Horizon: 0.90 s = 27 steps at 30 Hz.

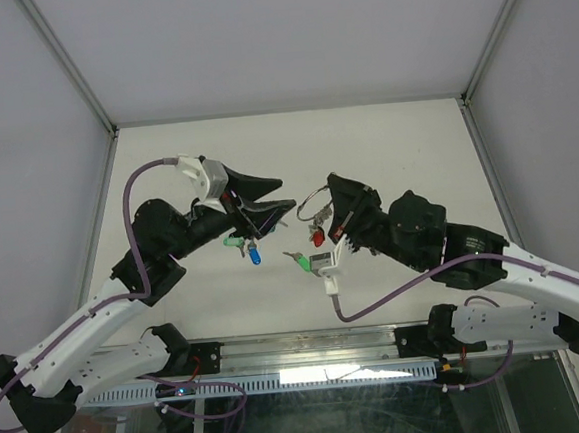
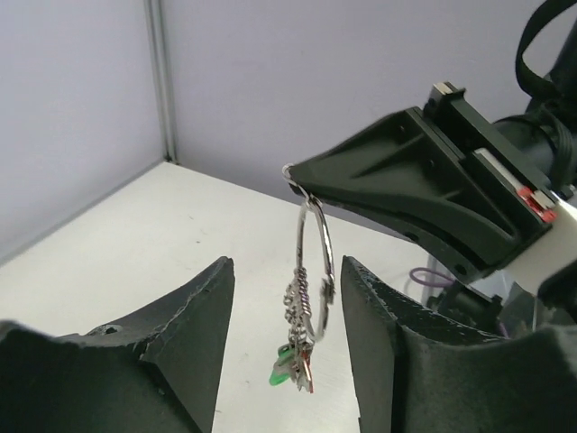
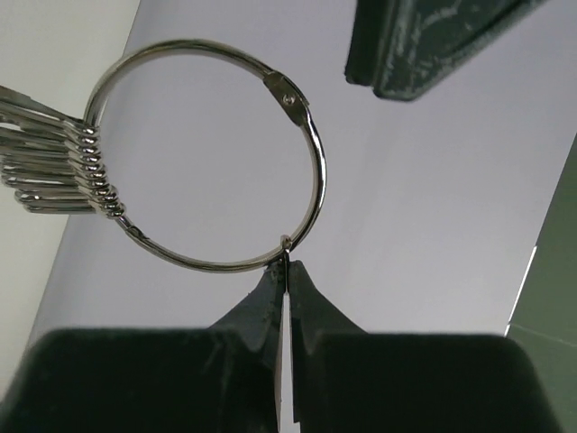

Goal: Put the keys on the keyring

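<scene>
My right gripper [image 3: 287, 263] is shut on the rim of the keyring [image 3: 317, 171], a thin silver ring held up in the air. Several key loops bunch on the ring's left side. In the left wrist view the keyring [image 2: 326, 244] hangs from the right gripper [image 2: 296, 176], with green and red capped keys [image 2: 296, 372] at its bottom. My left gripper [image 2: 284, 271] is open, and the ring hangs just beyond its fingertips without touching them. In the top view a red key [image 1: 318, 238] dangles below the ring [image 1: 312, 208]. Blue [image 1: 255, 255] and green [image 1: 233, 243] keys lie under the left gripper [image 1: 290, 194].
Another green-capped key [image 1: 301, 263] lies on the white table [image 1: 394, 138] between the two arms. Grey walls with metal posts close in the table on three sides. Purple cables loop from both arms.
</scene>
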Tool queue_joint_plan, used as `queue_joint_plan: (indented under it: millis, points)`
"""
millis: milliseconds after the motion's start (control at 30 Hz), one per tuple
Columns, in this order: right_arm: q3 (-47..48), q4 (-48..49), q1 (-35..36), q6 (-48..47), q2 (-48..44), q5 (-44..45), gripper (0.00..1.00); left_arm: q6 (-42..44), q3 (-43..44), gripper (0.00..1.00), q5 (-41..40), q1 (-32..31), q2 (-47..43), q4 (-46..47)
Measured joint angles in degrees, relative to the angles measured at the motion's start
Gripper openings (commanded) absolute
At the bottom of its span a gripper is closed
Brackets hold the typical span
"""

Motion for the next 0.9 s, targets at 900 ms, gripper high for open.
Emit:
queue_joint_plan:
  millis: [900]
  points:
    - [5.2, -12.3, -0.3, -6.3, 0.8, -2.4, 0.0, 3.7, 15.5, 0.57, 8.7, -0.9, 18.3, -7.0]
